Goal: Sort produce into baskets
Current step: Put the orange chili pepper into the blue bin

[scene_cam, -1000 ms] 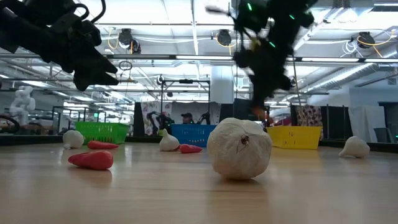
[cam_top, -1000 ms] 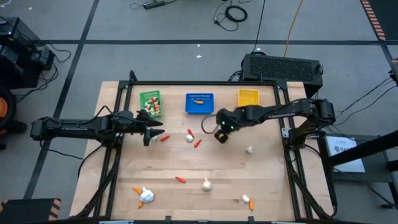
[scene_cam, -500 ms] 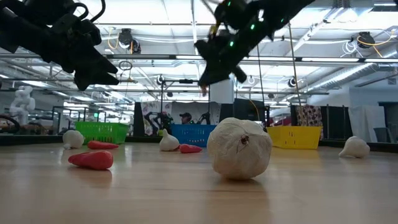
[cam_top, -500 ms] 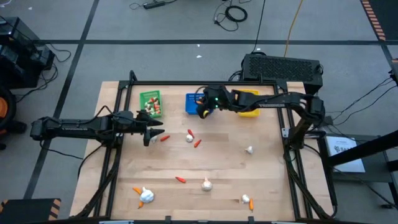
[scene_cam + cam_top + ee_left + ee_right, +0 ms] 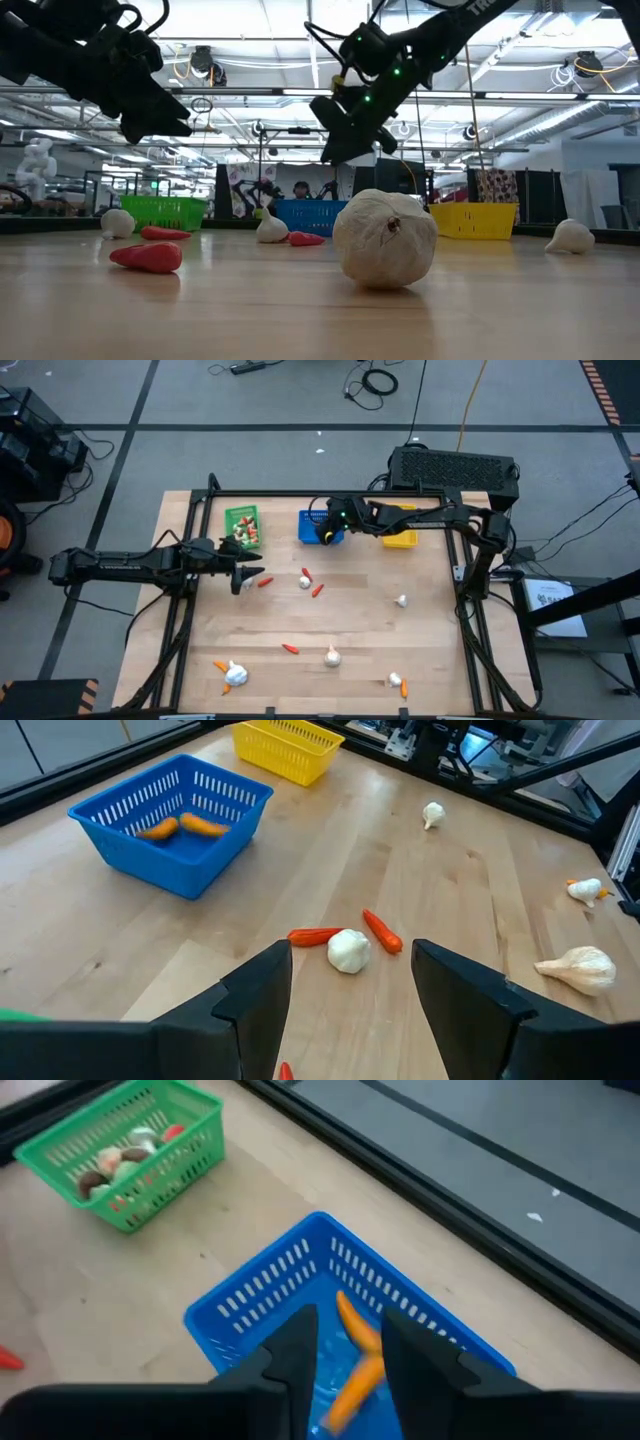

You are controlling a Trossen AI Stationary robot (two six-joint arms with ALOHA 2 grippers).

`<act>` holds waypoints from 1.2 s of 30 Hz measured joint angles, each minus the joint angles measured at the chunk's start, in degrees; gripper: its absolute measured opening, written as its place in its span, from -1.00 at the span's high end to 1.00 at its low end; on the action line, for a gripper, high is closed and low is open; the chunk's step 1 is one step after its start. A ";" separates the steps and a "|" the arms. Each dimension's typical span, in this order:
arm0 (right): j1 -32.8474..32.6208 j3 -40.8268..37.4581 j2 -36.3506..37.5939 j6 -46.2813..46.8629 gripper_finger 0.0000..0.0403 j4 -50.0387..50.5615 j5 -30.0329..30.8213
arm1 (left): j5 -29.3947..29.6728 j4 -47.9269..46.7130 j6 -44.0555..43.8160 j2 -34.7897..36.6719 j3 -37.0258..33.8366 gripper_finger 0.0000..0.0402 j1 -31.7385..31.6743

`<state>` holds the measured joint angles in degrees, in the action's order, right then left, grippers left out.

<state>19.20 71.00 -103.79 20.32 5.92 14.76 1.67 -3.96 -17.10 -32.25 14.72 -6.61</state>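
On the wooden table (image 5: 360, 630) lie scattered bulbs (image 5: 331, 656); right gripper (image 5: 345, 1355) fingers narrowly parted over blue basket (image 5: 290, 1295)

- A robotics lab or industrial test hall, not a home.
- The wooden table (image 5: 330, 610) sits inside a black metal frame (image 5: 212, 490) on a grey floor (image 5: 280, 400) marked with dark lines.
- Loose cables (image 5: 380, 380) trail over the far floor; a large black box (image 5: 455, 468) stands behind the table.
- The low view shows open ceiling beams (image 5: 250, 95), hanging lamps (image 5: 205, 62) and cluttered workstations beyond.
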 joint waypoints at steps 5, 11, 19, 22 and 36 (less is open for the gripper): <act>-0.68 0.00 0.09 -0.12 0.36 -2.10 -3.10 | 0.02 0.00 -0.13 0.01 -0.01 -0.07 0.00; -6.55 0.00 0.31 -5.34 0.32 -6.60 -13.72 | 0.10 -0.03 2.92 0.00 0.00 -0.07 0.00; -16.23 0.00 0.31 -13.70 0.32 -5.28 -13.32 | 0.10 -0.04 2.56 0.02 -0.01 -0.07 0.00; -18.85 0.00 0.31 -16.19 0.32 -2.37 -13.31 | 0.11 -0.03 2.62 0.02 -0.02 -0.07 0.00; -21.90 0.09 -7.48 -23.60 0.32 4.55 -5.81 | 0.11 -0.04 2.56 0.02 -0.02 -0.07 0.00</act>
<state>-2.70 71.09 -111.27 -3.29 10.47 8.96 1.78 -4.00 -14.55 -32.23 14.70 -6.61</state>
